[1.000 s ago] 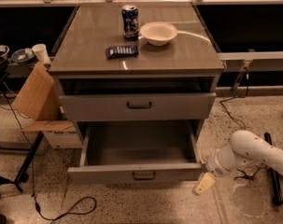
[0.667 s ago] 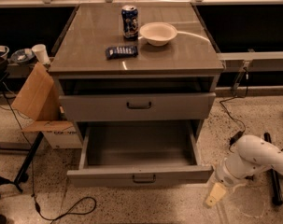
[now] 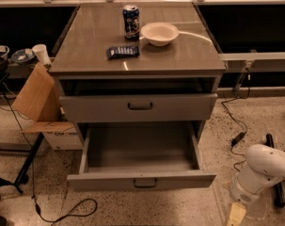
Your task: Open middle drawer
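Note:
The middle drawer (image 3: 142, 181) is pulled far out of the grey cabinet. Its low front panel carries a small dark bar handle at centre, and its deep grey tray (image 3: 140, 147) holds nothing. Above it, the taller-fronted drawer (image 3: 139, 107) stands slightly out. My gripper (image 3: 236, 214) hangs at the bottom right near the floor, below the white arm (image 3: 262, 172). It is to the right of the drawer's front corner, apart from it and holding nothing of the task.
On the cabinet top stand a blue can (image 3: 131, 21), a white bowl (image 3: 159, 33) and a dark packet (image 3: 122, 52). A cardboard box (image 3: 41, 105) and a black stand (image 3: 19, 173) are at the left. Cables (image 3: 236, 138) lie on the speckled floor at the right.
The arm and gripper have drawn back to the right and downward, away from the drawer's front corner. The middle drawer has slid a little further out.

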`<state>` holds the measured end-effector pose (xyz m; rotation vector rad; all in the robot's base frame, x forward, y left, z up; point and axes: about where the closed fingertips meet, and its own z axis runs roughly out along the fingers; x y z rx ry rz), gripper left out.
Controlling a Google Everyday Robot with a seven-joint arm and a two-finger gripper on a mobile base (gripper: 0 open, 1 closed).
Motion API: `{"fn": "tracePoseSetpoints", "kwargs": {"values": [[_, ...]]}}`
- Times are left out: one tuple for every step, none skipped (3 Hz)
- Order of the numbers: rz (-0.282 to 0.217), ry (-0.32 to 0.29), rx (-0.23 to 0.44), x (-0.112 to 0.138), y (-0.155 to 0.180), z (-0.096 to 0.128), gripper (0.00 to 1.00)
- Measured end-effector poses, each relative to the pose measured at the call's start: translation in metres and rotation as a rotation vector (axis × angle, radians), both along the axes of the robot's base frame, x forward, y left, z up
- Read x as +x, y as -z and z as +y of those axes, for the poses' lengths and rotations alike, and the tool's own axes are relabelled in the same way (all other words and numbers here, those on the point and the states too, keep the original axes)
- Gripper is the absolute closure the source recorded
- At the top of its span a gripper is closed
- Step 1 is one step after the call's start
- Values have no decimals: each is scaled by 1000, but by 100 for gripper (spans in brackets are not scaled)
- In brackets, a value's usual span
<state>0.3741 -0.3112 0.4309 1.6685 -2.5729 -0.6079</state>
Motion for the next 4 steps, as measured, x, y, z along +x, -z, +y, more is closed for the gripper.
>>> {"fn": "tracePoseSetpoints", "kwargs": {"values": [[8, 50, -15, -9, -3, -17, 0], [-39, 142, -15, 7, -11, -18, 0], [-108, 168, 23, 35, -17, 5, 0], [-177, 142, 79, 58, -26, 39, 0]]}}
